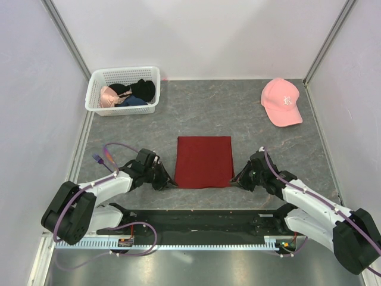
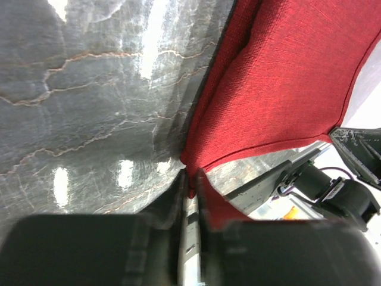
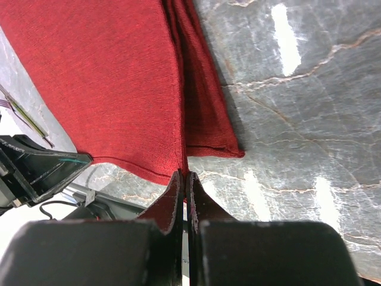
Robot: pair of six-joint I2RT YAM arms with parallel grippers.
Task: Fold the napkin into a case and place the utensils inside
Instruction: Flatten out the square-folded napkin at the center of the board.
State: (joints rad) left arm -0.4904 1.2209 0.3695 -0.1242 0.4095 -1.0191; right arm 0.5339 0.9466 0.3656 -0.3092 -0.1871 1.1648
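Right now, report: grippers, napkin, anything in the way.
Left gripper shut on napkin, near left corner. Right gripper shut on near right corner. Cap and basket far back, nothing between.

The bench (image 1: 250, 119) was viewed from above and behind the arm bases, looking down. Wrist views were taken close, low along each arm's fingers (image 2: 169, 205). The near edge of the napkin (image 1: 204, 161) was shared by all three.

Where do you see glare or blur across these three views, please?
Left wrist: white glare patches on the table, left gripper blurred up close, napkin weave sharp. Right wrist: similar glare streaks, right gripper soft. Top external: even light, little glare, everything sharp.
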